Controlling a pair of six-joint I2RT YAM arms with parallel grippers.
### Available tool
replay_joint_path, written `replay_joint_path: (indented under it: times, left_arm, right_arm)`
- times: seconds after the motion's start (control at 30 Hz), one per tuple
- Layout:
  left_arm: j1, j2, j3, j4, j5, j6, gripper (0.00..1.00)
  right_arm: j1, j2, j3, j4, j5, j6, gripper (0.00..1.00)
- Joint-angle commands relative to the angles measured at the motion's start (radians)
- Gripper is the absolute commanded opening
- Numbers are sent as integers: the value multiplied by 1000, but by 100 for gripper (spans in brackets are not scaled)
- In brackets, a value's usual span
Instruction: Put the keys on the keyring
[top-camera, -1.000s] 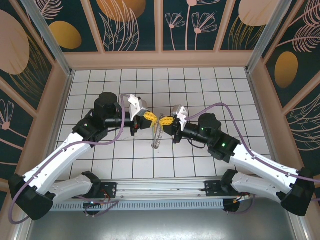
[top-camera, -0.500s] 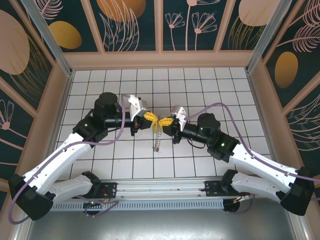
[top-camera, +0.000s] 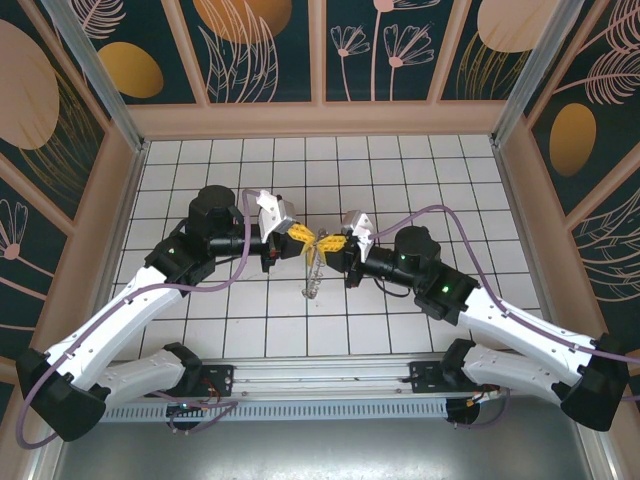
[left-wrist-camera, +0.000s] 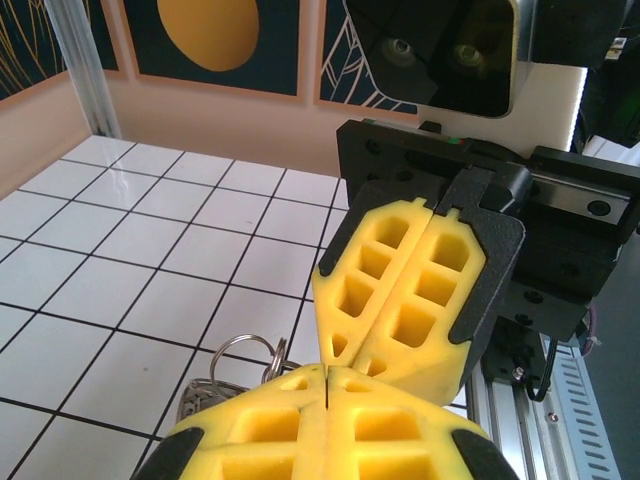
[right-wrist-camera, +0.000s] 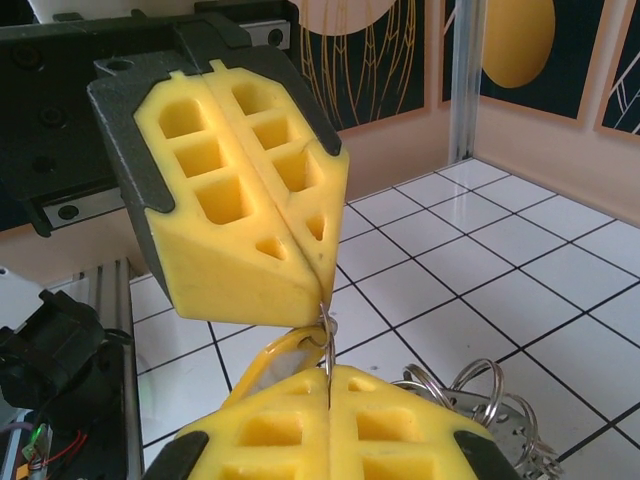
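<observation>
the keyring (top-camera: 313, 274) hangs just under both gripper tips, its thin wire running up into their closed seams. over the last second it has only swung a little. the left gripper (right-wrist-camera: 322, 292) and right gripper (right-wrist-camera: 328, 375) stay clamped on it, tip to tip, above the bench (top-camera: 450, 180). we cannot pick out the key, so we judge the threading unfinished.
</observation>
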Motion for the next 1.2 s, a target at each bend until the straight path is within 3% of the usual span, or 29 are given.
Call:
replay_joint_path:
  times: [0.0, 1.17]
  left_arm:
    - [0, -13, -11, -12, -32, 22, 0]
    - [-1, -40, -9, -50, -42, 40, 0]
  right_arm:
    - [7, -22, 47, 54, -37, 7, 0]
    - [4, -23, 58, 25, 54, 21, 0]
